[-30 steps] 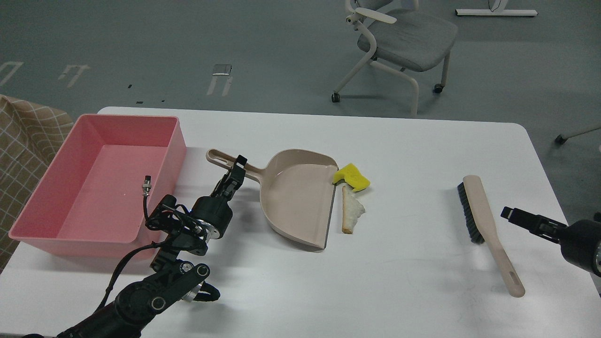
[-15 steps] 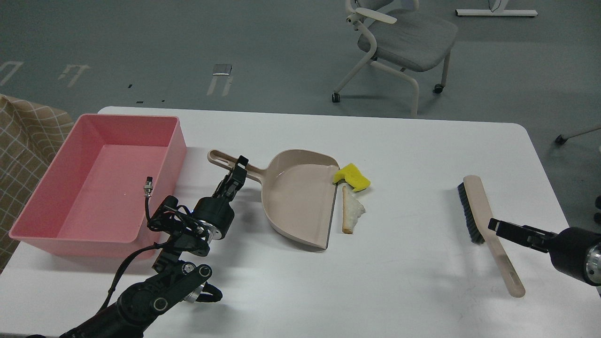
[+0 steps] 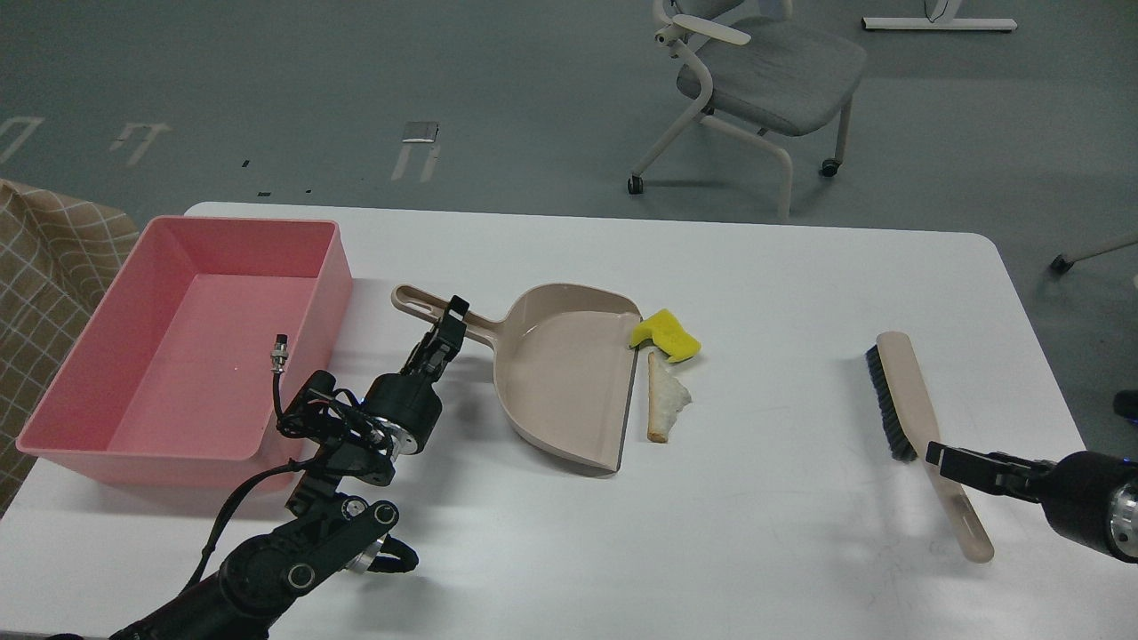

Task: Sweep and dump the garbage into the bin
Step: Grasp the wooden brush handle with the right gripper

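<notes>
The yellow sponge chunk [image 3: 667, 336] and the torn bread slice [image 3: 665, 402] lie on the white table [image 3: 782, 276], right at the open lip of the beige dustpan [image 3: 564, 373]. My left gripper [image 3: 452, 322] sits on the dustpan's handle and looks shut on it. The pink bin [image 3: 331, 284] stands at the table's left and looks empty. A beige hand brush [image 3: 909, 391] with black bristles lies at the right. My right gripper [image 3: 941, 456] is at the brush's handle, seen dark and side-on, so its fingers cannot be told apart.
A grey office chair [image 3: 765, 71] stands on the floor beyond the table's far edge. A checkered tan cloth [image 3: 44, 258] lies left of the bin. The table's right edge is close to my right arm.
My right gripper has moved left and down from beside the brush to its handle. The left gripper and dustpan barely shifted. The brush and garbage have not moved.
</notes>
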Controlling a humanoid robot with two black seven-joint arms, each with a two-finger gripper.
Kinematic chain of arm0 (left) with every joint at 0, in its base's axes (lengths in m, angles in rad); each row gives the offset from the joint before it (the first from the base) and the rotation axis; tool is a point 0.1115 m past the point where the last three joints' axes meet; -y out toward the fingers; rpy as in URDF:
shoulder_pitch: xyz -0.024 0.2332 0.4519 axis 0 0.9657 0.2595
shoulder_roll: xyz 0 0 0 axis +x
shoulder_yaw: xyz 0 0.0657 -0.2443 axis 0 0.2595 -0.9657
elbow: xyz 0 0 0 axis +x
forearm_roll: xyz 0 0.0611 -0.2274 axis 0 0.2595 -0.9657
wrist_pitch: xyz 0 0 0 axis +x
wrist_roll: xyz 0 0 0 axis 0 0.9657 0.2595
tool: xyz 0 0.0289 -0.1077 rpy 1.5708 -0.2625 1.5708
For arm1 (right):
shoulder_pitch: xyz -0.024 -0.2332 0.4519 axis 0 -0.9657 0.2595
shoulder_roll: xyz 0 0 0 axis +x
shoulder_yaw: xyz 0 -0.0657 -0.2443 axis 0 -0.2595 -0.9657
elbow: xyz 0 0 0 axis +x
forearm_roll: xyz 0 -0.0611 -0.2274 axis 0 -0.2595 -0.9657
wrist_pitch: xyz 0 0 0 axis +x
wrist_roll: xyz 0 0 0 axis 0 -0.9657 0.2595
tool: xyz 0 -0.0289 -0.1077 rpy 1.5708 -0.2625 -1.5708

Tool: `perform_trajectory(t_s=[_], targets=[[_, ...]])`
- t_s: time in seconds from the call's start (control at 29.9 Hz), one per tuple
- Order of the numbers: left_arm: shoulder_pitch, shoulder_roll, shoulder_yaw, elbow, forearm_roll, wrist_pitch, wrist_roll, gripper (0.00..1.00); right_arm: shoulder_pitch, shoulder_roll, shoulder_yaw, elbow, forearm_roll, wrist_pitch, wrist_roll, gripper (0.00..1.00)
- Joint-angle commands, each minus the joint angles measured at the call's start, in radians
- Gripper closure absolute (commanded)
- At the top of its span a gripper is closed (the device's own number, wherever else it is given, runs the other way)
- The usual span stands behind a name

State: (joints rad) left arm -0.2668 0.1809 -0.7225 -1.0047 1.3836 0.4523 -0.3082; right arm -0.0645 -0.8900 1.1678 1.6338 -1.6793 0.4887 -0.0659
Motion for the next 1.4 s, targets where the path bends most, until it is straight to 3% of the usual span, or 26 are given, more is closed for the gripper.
perform_trajectory(t_s=[0.0,0.5,1.37], targets=[[0.000,-0.001,0.000,0.000,0.000,0.000,0.000,0.73,0.003,0.003,-0.013,0.001,-0.005,0.000,0.000,0.13],[0.000,0.002,-0.002,0.000,0.000,0.000,0.000,0.73,0.005,-0.003,-0.043,0.011,-0.049,0.000,0.000,0.16],[-0.002,0.006,-0.002,0.000,-0.001,0.002,0.000,0.73,0.123,-0.023,-0.172,0.021,-0.079,0.000,0.046,0.18]])
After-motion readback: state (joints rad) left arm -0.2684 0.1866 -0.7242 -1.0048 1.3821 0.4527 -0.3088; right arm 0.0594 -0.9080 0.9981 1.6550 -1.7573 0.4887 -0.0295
